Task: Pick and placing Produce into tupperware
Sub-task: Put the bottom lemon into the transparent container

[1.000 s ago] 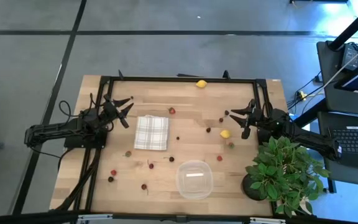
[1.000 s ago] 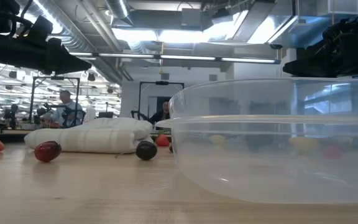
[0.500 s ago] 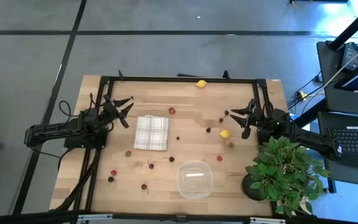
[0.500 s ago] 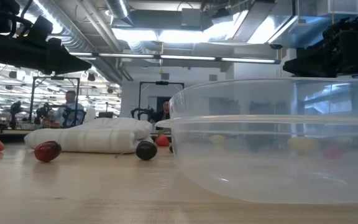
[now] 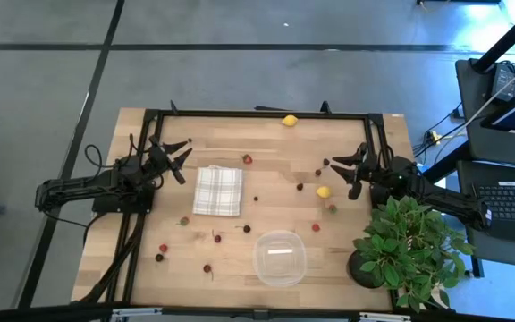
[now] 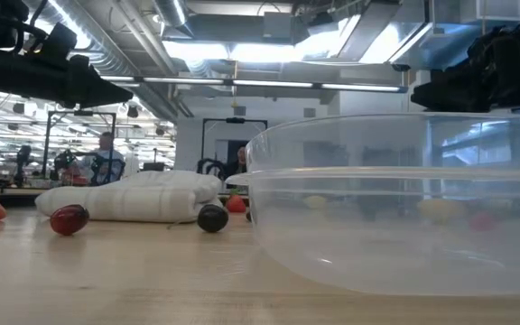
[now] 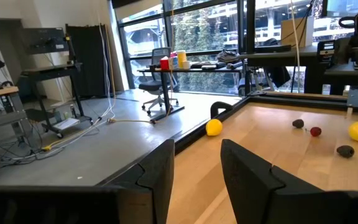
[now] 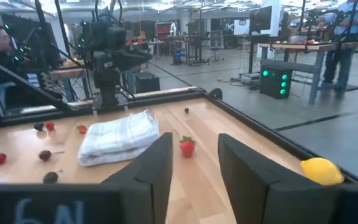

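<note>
On the wooden desk (image 5: 266, 152) I take the folded checked cloth (image 5: 218, 190) as my landmark. My left pincer (image 5: 179, 158) hangs just beyond the cloth's left edge, over bare wood; its fingers (image 7: 160, 171) stand a little apart with nothing between them.

Below the cloth and to its left lie small red and dark berries (image 5: 163, 249), scattered and apart from one another. A strawberry (image 5: 248, 160) sits just past the cloth's upper right corner.

The clear tupperware (image 5: 278, 257) rests below and to the right of the cloth, near the desk's front edge, and I see no fruit in it. In the low view its wall (image 6: 395, 203) fills the right side, with a red berry (image 6: 69, 218) and a dark one (image 6: 212, 218) lying in front of the cloth.

One lemon (image 5: 290, 120) lies well above and right of the cloth, against the desk's far rail. The other lemon (image 5: 324, 191) lies well to the right of the cloth, level with it.

My right pincer (image 5: 350, 170) is just to the right of that second lemon, fingers (image 8: 154, 165) partly spread and holding nothing. A potted plant (image 5: 405, 246) stands at the right front corner.
</note>
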Tool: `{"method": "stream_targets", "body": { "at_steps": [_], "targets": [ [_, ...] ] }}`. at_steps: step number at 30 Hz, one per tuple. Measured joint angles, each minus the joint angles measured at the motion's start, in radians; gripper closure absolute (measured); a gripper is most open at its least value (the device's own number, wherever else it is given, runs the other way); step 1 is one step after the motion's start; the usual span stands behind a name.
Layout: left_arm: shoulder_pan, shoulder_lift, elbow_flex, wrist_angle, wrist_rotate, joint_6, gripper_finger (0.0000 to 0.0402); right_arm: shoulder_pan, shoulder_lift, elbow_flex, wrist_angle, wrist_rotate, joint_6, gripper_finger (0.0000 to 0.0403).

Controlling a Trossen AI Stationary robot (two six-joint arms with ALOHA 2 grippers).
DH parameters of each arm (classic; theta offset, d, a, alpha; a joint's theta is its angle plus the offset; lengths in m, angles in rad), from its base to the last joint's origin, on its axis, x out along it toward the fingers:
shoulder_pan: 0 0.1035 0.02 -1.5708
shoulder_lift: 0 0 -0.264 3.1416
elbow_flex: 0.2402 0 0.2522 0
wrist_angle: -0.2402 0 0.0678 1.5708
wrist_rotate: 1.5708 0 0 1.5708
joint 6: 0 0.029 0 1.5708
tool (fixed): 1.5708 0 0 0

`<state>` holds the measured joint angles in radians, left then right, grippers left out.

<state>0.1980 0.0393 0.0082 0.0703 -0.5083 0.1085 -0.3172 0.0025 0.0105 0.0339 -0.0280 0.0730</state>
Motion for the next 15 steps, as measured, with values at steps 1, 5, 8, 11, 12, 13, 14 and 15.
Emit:
{"method": "stream_targets", "body": {
  "at_steps": [1, 5, 8, 11, 12, 13, 14, 15],
  "targets": [
    [0.000, 0.000, 0.000, 0.000, 0.000, 0.000, 0.0276, 0.000, 0.000, 0.000, 0.002, 0.000, 0.001, 0.0248],
    [0.000, 0.000, 0.000, 0.000, 0.000, 0.000, 0.0276, 0.000, 0.000, 0.000, 0.007, -0.002, 0.007, 0.0179],
    [0.000, 0.000, 0.000, 0.006, 0.000, 0.028, 0.0276, 0.000, 0.000, 0.000, 0.007, -0.005, 0.058, 0.0121],
    [0.000, 0.000, 0.000, 0.008, 0.000, 0.044, 0.0276, 0.000, 0.000, 0.000, 0.015, -0.010, 0.105, 0.0080],
    [0.000, 0.000, 0.000, 0.008, 0.000, 0.043, 0.0276, 0.001, 0.000, 0.000, 0.015, -0.011, 0.105, 0.0070],
    [0.000, 0.000, 0.000, 0.009, 0.000, 0.043, 0.0276, 0.001, 0.000, 0.000, 0.016, -0.011, 0.105, 0.0062],
    [0.000, 0.000, 0.000, 0.009, 0.000, 0.043, 0.0276, 0.001, 0.000, 0.002, 0.016, -0.010, 0.104, 0.0057],
    [0.000, 0.000, 0.000, 0.014, 0.000, 0.043, 0.0276, 0.001, 0.005, 0.008, 0.015, -0.010, 0.095, 0.0054]
  ]
}}
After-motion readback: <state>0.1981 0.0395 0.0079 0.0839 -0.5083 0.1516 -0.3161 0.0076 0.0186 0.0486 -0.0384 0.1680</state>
